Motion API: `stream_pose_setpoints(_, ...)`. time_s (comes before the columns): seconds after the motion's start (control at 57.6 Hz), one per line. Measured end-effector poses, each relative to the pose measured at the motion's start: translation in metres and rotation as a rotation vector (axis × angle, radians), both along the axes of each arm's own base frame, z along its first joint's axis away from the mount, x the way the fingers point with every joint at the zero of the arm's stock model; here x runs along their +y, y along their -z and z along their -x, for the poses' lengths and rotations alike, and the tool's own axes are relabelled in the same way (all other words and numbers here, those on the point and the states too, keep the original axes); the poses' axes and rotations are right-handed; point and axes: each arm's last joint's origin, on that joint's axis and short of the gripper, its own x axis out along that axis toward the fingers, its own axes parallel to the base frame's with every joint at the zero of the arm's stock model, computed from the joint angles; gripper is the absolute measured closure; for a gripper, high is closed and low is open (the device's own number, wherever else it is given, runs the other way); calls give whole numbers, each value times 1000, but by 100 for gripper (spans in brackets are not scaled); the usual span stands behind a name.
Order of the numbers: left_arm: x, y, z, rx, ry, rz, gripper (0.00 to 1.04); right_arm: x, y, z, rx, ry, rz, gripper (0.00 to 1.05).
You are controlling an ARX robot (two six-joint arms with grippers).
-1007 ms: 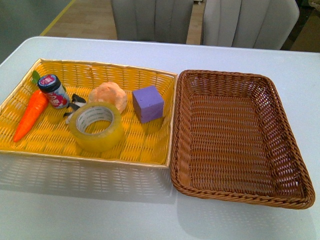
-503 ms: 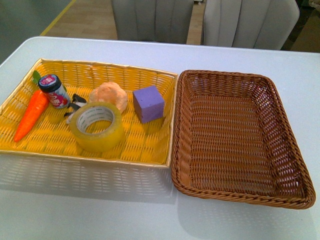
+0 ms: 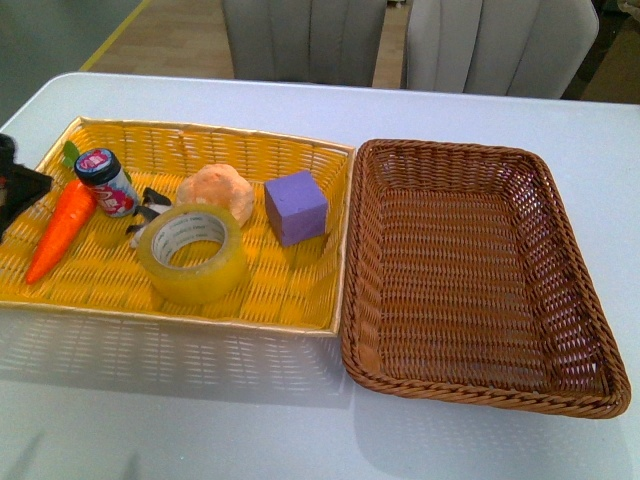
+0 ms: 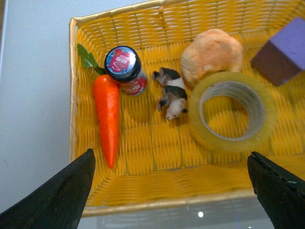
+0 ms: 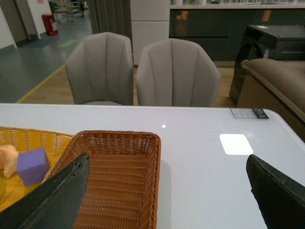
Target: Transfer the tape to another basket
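Observation:
The tape (image 3: 192, 252), a yellowish translucent roll, lies flat in the yellow basket (image 3: 200, 129) near its front wall. The brown wicker basket (image 3: 450, 150) stands right beside it and holds nothing. My left gripper (image 3: 18, 188) shows as a dark shape at the yellow basket's left end. In the left wrist view this gripper (image 4: 170, 152) is open and hangs above the basket's rim, with the tape (image 4: 269, 114) off to one side ahead of it. My right gripper (image 5: 167, 156) is open over the table beside the brown basket (image 5: 119, 136), and does not show in the front view.
The yellow basket also holds an orange carrot (image 3: 60, 228), a small dark-capped bottle (image 3: 108, 182), a black-and-white animal figure (image 4: 172, 93), a pale orange lump (image 3: 218, 190) and a purple cube (image 3: 296, 207). Two grey chairs (image 5: 143, 71) stand behind the white table (image 3: 300, 430).
My left gripper has come into the front view at the left edge of the yellow basket. The tape and the other objects have not moved.

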Motion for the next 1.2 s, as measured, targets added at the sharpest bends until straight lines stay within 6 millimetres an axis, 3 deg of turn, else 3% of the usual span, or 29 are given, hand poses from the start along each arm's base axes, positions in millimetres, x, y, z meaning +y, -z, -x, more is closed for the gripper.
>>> stream_pose_setpoints(0.26, -10, 48, -66, 86, -95, 13, 9, 0, 0, 0, 0, 0, 0, 9)
stream_pose_setpoints(0.503, -18, 79, -97, 156, -143, 59, 9, 0, 0, 0, 0, 0, 0, 9)
stream_pose_setpoints(0.816, -27, 109, -107, 220, -162, 75, 9, 0, 0, 0, 0, 0, 0, 9)
stream_pose_setpoints(1.197, -37, 115, -110, 212, -168, 98, 9, 0, 0, 0, 0, 0, 0, 9)
